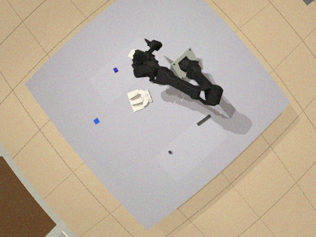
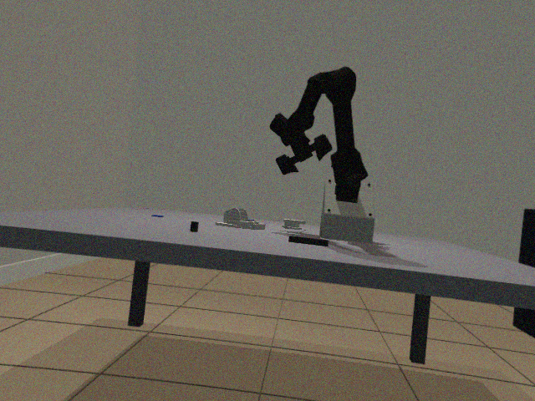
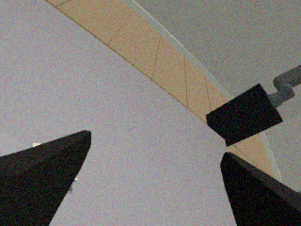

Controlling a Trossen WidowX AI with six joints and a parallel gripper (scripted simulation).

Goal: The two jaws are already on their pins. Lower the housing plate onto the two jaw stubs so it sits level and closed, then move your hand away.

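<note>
The cream assembly lies on the table, with two long narrow jaw shapes beside a rounded, raised part. A second cream piece stands apart from it, low on the table and partly hidden under the arm in the top view; it may be the housing plate, but I cannot tell for sure. My gripper is wide open and empty, high above the table and tilted. It is not over the cream assembly. Small cream bits show behind one finger in the wrist view.
A dark blue cube and a lighter blue square lie left of the assembly. A black bar and a small dark block lie on the other side. The arm's grey base stands near the bar.
</note>
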